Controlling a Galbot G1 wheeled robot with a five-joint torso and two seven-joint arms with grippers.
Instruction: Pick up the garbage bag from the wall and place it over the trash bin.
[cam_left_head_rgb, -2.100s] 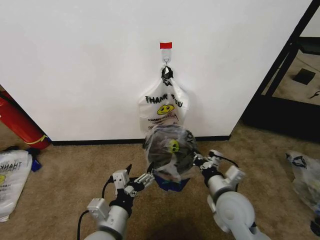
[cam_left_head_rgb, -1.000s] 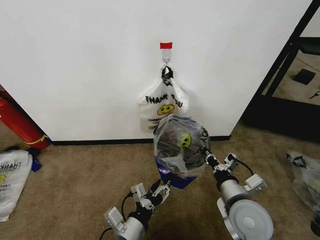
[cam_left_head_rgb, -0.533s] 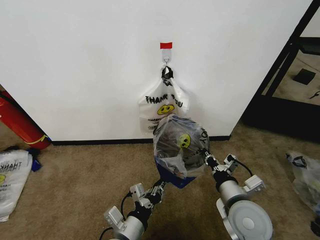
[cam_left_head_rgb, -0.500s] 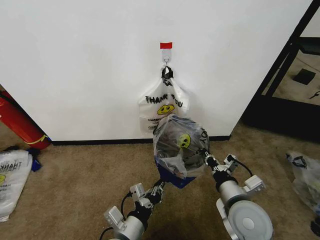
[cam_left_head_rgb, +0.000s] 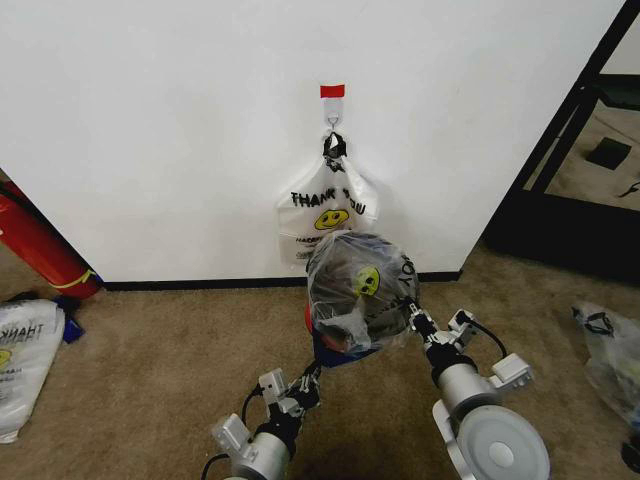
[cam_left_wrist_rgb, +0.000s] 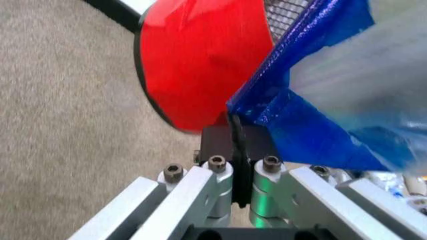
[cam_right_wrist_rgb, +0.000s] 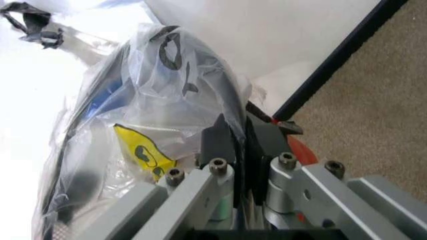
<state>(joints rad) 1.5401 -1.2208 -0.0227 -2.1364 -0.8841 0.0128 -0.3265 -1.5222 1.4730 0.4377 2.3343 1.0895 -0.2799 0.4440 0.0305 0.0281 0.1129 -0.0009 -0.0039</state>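
Garbage bag (cam_left_head_rgb: 358, 293) translucent, crumpled, yellow smiley, blue piece underneath

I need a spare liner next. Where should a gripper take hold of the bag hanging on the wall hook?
Probably at the bunched dark handles just under the hook, coming straight from the front: the hanging bag lies flat against the wall, and the trash bin, wrapped in the garbage bag, blocks its lower part.

Garbage bag (cam_left_head_rgb: 358, 292) over trash bin (cam_left_head_rgb: 340, 352), between left end effector (cam_left_head_rgb: 309, 379) and right end effector (cam_left_head_rgb: 415, 320).
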